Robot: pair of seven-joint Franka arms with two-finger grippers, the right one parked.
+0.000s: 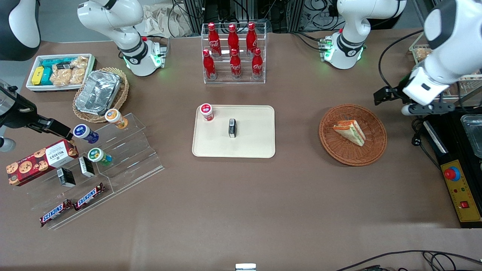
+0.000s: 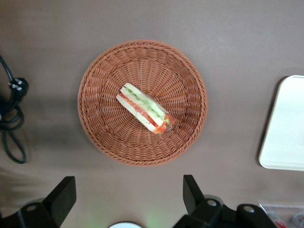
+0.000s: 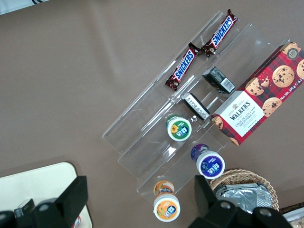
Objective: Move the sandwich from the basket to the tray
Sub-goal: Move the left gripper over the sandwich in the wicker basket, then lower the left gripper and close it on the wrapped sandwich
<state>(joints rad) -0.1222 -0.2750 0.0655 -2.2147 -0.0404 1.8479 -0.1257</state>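
Note:
The sandwich (image 1: pixel 350 131) is a triangular wedge of white bread with orange and green filling. It lies in the round reddish-brown wicker basket (image 1: pixel 371 150), toward the working arm's end of the table. It also shows in the left wrist view (image 2: pixel 145 108), in the middle of the basket (image 2: pixel 102 128). The cream tray (image 1: pixel 252 143) lies mid-table, with its rim in the left wrist view (image 2: pixel 280 142). My left gripper (image 1: pixel 427 109) hangs high above the table beside the basket, open and empty (image 2: pixel 128 183), apart from the sandwich.
On the tray stand a red-capped jar (image 1: pixel 206 111) and a small black box (image 1: pixel 232 128). A rack of red bottles (image 1: pixel 233 52) stands farther from the camera. A control box with a red button (image 1: pixel 457 188) and a black cable (image 2: pixel 12 118) lie near the basket.

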